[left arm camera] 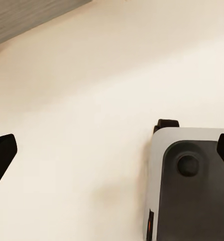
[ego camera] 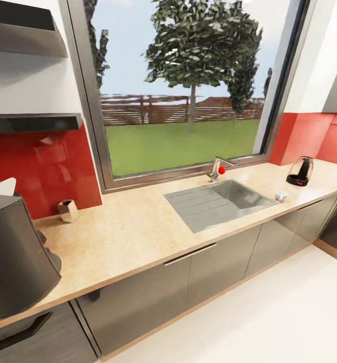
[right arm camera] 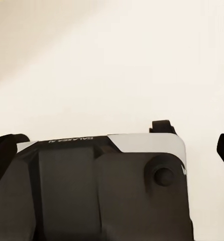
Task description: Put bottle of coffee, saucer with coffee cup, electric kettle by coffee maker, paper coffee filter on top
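The tall dark grey coffee maker [ego camera: 14, 257] stands at the left end of the kitchen countertop [ego camera: 138, 232], with a white paper coffee filter [ego camera: 2, 187] showing at its top. A small bottle of coffee [ego camera: 68, 210] with a golden-brown cap sits on the counter against the red backsplash. Far right stands the glass electric kettle [ego camera: 300, 171]. A small white coffee cup [ego camera: 281, 194] sits by the sink; a saucer under it is too small to tell. The black kitchen shelf [ego camera: 32, 122] hangs upper left. My left gripper [left arm camera: 112, 153] and right gripper [right arm camera: 116, 148] are open over the floor, holding nothing.
A steel sink [ego camera: 221, 201] with a faucet [ego camera: 217, 169] is set into the counter below a large window. A second black shelf [ego camera: 17, 20] hangs above the first. Grey cabinet fronts [ego camera: 198, 282] run under the counter. My own base [right arm camera: 102, 196] shows below both grippers.
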Robot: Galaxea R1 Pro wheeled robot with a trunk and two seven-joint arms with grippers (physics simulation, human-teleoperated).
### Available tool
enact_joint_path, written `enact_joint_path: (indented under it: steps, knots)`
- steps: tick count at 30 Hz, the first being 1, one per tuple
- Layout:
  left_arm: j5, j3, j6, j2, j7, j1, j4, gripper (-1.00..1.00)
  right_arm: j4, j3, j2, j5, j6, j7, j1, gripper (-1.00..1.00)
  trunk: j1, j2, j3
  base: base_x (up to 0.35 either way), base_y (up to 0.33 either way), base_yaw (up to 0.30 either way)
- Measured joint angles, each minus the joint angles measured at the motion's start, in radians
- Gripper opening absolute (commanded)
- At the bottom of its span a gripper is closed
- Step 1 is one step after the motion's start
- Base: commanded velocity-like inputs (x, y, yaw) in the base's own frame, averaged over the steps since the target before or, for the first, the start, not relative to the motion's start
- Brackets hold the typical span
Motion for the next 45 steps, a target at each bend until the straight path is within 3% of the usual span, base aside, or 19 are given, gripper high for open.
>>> enact_joint_path:
  steps: [14, 45]
  knots:
    - [0.000, 0.000, 0.000, -0.001, 0.000, 0.000, -0.001, 1.00, 0.000, 0.002, 0.000, 0.002, -0.045, 0.000, 0.000, 1.00, 0.000, 0.000, 0.000, 0.144, -0.244, 0.000]
    - [0.000, 0.000, 0.000, -0.003, 0.000, 0.000, -0.001, 1.00, 0.001, 0.002, -0.002, 0.003, -0.047, -0.001, 0.000, 1.00, 0.000, 0.000, 0.000, 0.159, -0.243, 0.000]
